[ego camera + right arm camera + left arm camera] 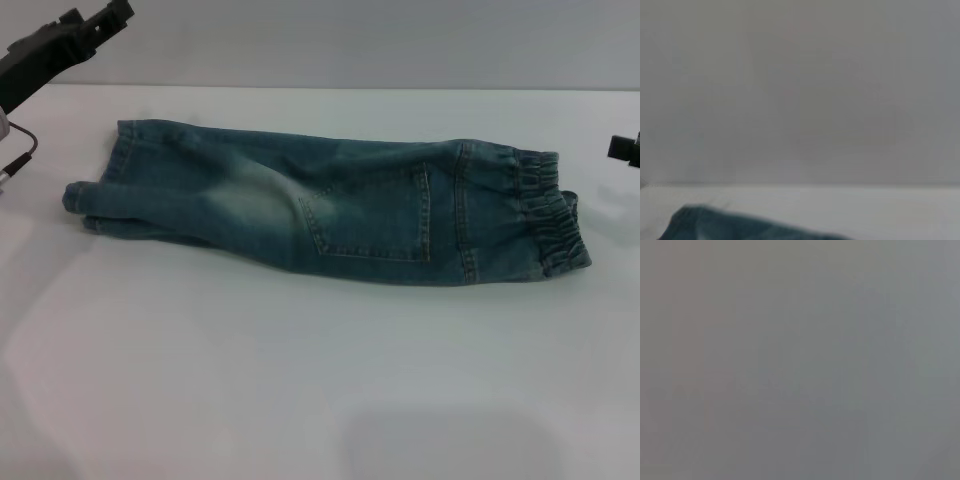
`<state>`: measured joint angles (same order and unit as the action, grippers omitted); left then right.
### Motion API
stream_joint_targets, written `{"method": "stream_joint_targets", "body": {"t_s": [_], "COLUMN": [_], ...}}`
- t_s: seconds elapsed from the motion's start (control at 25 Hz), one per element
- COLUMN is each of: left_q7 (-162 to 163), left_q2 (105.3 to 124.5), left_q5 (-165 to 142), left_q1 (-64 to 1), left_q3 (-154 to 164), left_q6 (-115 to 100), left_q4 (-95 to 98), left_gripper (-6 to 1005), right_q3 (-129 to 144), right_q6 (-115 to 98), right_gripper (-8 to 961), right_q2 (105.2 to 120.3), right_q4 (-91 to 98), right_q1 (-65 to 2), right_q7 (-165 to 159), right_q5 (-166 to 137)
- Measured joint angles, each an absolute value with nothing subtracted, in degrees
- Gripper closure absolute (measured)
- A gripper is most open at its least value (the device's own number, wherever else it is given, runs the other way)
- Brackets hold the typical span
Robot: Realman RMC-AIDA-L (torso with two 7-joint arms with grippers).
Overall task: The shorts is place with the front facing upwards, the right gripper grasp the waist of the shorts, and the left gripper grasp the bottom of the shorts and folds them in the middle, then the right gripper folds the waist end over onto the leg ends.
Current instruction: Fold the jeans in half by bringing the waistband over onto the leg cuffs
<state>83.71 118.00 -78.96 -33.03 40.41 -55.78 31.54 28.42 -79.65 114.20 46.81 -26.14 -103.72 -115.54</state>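
Note:
The blue denim shorts (330, 205) lie on the white table (300, 380), folded lengthwise into a long strip. Their elastic waist (550, 215) points right, the leg ends (95, 195) point left, and a stitched pocket (370, 215) faces up. My left gripper (95, 25) hangs raised at the far left corner, apart from the leg ends. Only a dark tip of my right gripper (625, 147) shows at the right edge, just beyond the waist and not touching it. The right wrist view catches an edge of the denim (740, 226). The left wrist view shows only plain grey.
A grey wall (400, 40) runs behind the table's far edge. A cable (18, 160) dangles from the left arm near the leg ends. Bare tabletop stretches in front of the shorts.

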Motion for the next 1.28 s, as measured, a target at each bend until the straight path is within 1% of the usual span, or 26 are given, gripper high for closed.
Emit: {"method": "stream_joint_targets", "body": {"t_s": [0.08,0.12,0.16,0.24,0.32,0.52,0.72,0.96,1.16,1.28], "left_q7": [78.6,76.4,76.4,75.5,74.9,74.3,74.2,72.1,71.3,70.8], "left_q2": [118.01,118.03,118.03,118.09,118.23,118.32,118.40,118.40,118.38,118.38], "left_q5": [-74.0,-71.8,-71.8,-70.9,-70.7,-70.3,-70.2,-70.1,-70.0,-70.0], "left_q1": [-32.8,-32.7,-32.7,-32.7,-32.9,-33.2,-33.1,-33.7,-34.0,-34.3], "left_q3": [40.4,40.4,40.4,40.4,40.5,40.5,40.5,40.5,40.5,40.5], "left_q6": [-58.6,-59.5,-59.5,-59.7,-59.8,-60.3,-60.3,-59.9,-59.5,-59.5], "left_q4": [29.1,28.0,28.0,27.4,26.8,26.0,26.0,24.8,24.6,24.6], "left_gripper": [157,157,157,157,157,157,157,157,157,157], "right_q3": [28.4,28.4,28.4,28.5,29.6,33.1,35.6,38.1,40.7,42.0], "right_q6": [-83.5,-87.4,-87.4,-91.0,-93.3,-91.1,-88.7,-83.1,-78.4,-76.1], "right_gripper": [385,385,385,386,386,386,387,386,385,385], "right_q2": [112.19,110.47,110.47,109.58,109.32,109.43,109.65,110.49,111.87,112.24], "right_q4": [48.0,48.6,48.6,49.4,50.7,50.6,50.2,47.5,45.3,44.1], "right_q1": [-27.8,-30.0,-30.0,-32.1,-34.3,-36.0,-36.0,-36.2,-36.2,-36.3], "right_q7": [-109.8,-114.5,-114.5,-117.7,-119.4,-119.6,-119.7,-119.8,-119.5,-119.4], "right_q5": [-119.9,-124.0,-124.0,-128.3,-133.8,-139.4,-140.0,-140.1,-140.5,-140.7]}}
